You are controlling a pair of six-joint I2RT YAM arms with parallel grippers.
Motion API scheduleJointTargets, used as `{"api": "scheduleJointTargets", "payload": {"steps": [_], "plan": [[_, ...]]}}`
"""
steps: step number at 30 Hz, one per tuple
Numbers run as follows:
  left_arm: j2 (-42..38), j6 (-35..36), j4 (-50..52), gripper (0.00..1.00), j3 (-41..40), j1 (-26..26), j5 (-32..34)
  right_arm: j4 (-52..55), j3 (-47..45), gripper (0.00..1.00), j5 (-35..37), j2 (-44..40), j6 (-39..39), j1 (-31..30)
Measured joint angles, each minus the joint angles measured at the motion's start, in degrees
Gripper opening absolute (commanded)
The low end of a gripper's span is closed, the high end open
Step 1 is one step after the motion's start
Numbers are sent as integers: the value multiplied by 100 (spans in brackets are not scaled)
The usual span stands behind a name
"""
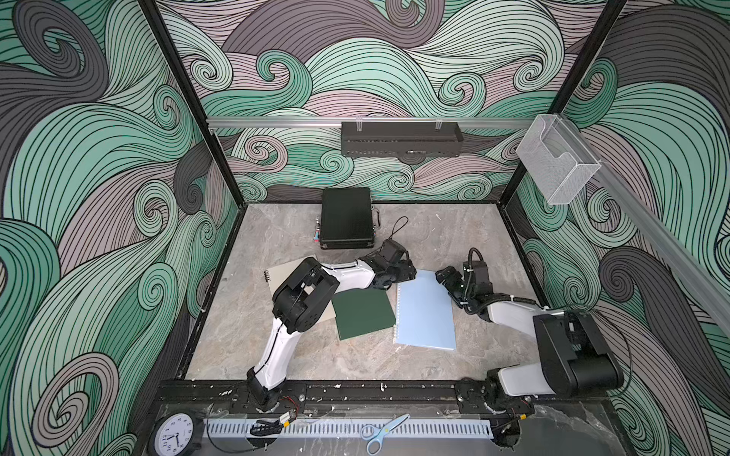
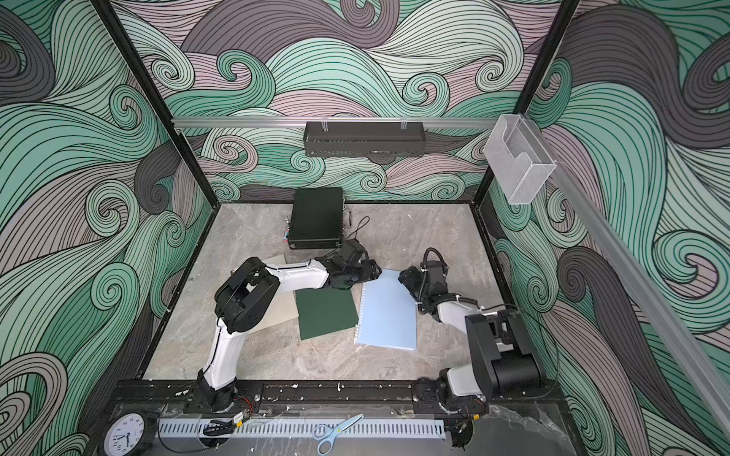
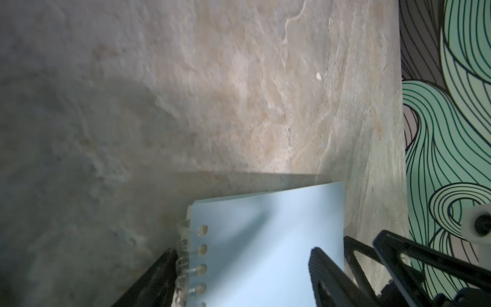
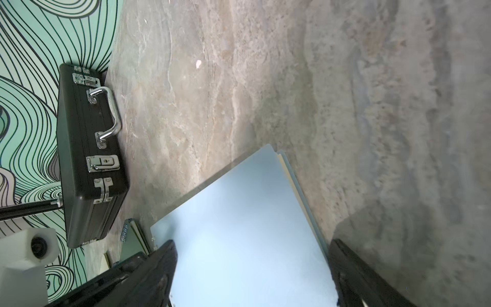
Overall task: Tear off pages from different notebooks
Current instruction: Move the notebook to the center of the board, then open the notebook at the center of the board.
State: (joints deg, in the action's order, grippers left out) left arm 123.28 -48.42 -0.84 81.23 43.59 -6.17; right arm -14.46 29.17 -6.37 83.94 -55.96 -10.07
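1. Swirling green, grey and mauve waves cover the walls around a marbled grey desk [image 1: 276, 355]. A black case [image 1: 347, 217] lies at the back, close to the wall.
2. The three notebooks lie mid-desk with their covers shut. The beige notebook [image 1: 280, 270] is mostly hidden under my left arm, and the dark green notebook [image 1: 363, 314] overlaps its edge. The light blue notebook [image 1: 426, 316] lies just beside the green one, with its coil on that side.
3. My left claw [image 3: 243, 251] is at the blue notebook's far corner by the coil. Its fingers are apart, one outside the coil and the other over the cover.
4. My right claw [image 4: 252, 242] is at the other far corner, fingers spread wide with the blue cover between them. I cannot tell whether they touch it.
5. The cream pages [image 4: 289, 172] peek out along the cover's edge there.
6. Blue-handled scissors [image 1: 381, 432] and a clock [image 1: 175, 436] lie on the front ledge.
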Motion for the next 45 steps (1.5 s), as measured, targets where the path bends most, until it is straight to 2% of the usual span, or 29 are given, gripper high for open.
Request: {"api": "scheduleJointTargets", "payload": {"steps": [6,12,19,31,45], "plan": [[153,221,0,80,227,-337,-219,227,442,87,68,341,13,-42],[72,387,225,86,225,-361,-101,898,581,89,398,118,267,-59],[-378,175,769,86,-201,-133,319,1167,39,89,608,-619,420,-61],[-566,-420,859,86,-413,654,570,544,-581,85,483,-903,315,-560],[-496,-560,988,86,-247,684,527,664,-678,71,564,-1051,149,-643]]}}
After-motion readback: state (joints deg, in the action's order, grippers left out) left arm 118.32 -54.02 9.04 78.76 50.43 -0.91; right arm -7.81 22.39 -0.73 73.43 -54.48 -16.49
